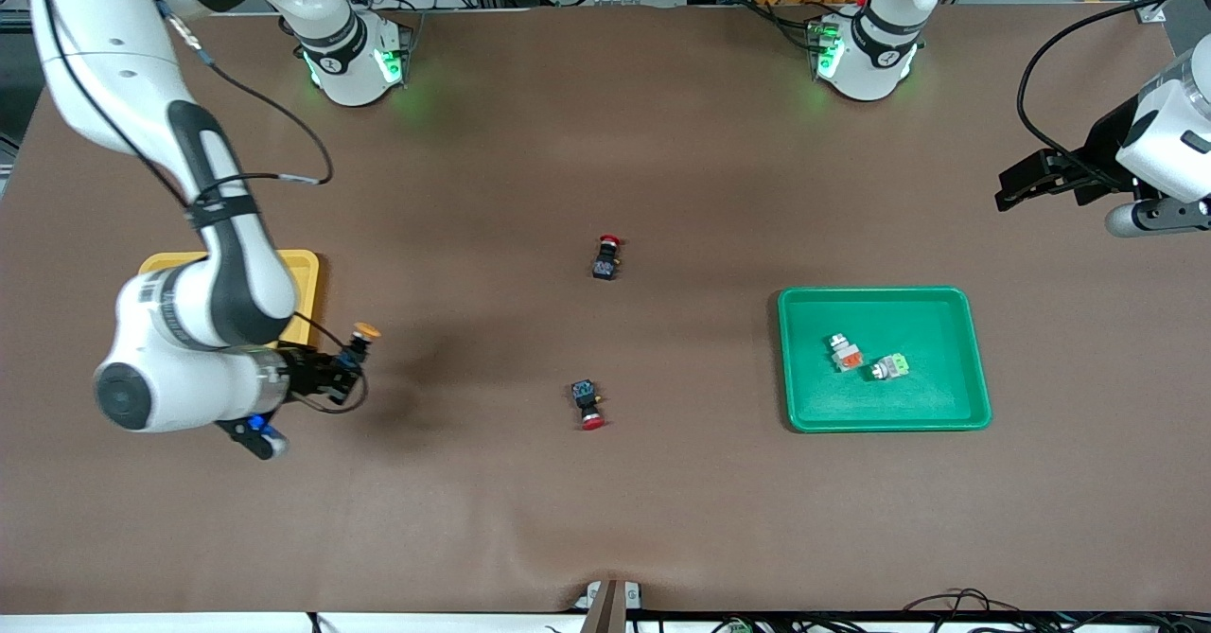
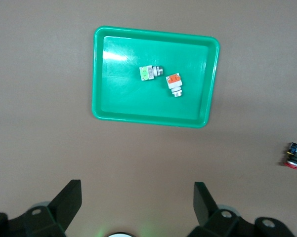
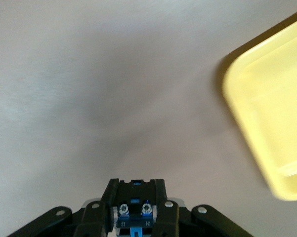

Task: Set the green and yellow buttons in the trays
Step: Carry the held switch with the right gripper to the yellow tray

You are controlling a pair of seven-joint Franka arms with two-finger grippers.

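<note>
My right gripper [image 1: 348,360] is shut on a yellow button [image 1: 364,334], which has a round orange-yellow cap and a black-blue body [image 3: 134,210]. It hangs over the table beside the yellow tray [image 1: 305,281], and my right arm hides much of that tray. The tray's corner [image 3: 269,111] shows in the right wrist view. The green tray [image 1: 913,406] holds two pale grey buttons, one orange-capped [image 1: 846,355] and one green-capped [image 1: 891,366]. My left gripper [image 1: 1020,184] waits open and high at the left arm's end of the table. Its view takes in the green tray [image 2: 123,96].
Two red-capped black switches lie in the middle of the table, one [image 1: 607,256] farther from the front camera and one [image 1: 588,404] nearer. The farther one also shows in the left wrist view. Brown table surface lies between the two trays.
</note>
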